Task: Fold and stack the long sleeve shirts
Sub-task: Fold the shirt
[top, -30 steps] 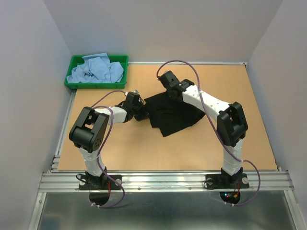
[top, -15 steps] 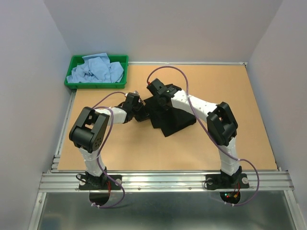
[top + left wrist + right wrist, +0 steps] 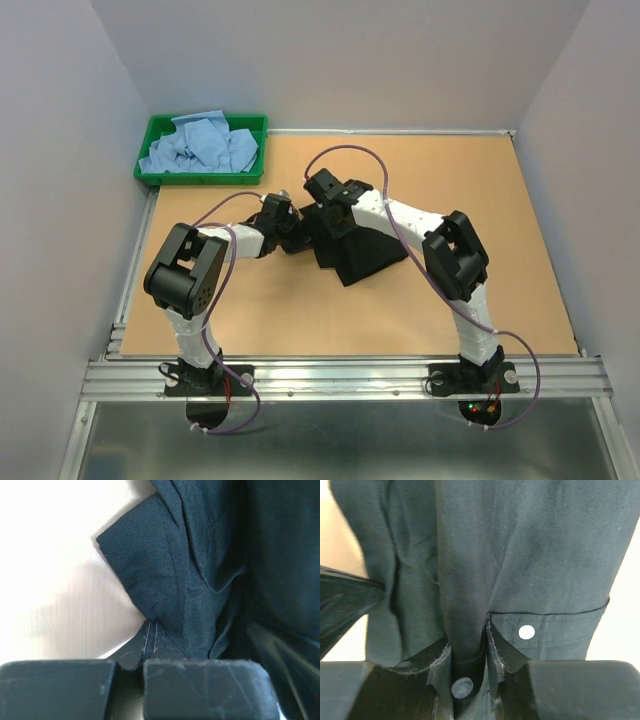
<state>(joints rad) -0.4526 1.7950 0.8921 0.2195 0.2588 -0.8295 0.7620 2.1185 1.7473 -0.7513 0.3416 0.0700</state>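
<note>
Tan tabletop (image 3: 480, 200) under us. Our left claw (image 3: 129, 666) pinches a hemmed corner of the black shirt (image 3: 368, 252), with its jaws nearly closed. Our right claw (image 3: 470, 680) is opening around a thick fold beside a pale button (image 3: 526, 631). The shirt lies mid-table, bunched between both claws. We judge the fold wants the right claw lowered flat, edges matched, while the left pins. Long axis seems to run far-left to near-right; we cannot tell where the collar points. Blue shirts (image 3: 200, 145) sit in the tray (image 3: 148, 172) at the far-left corner.
</note>
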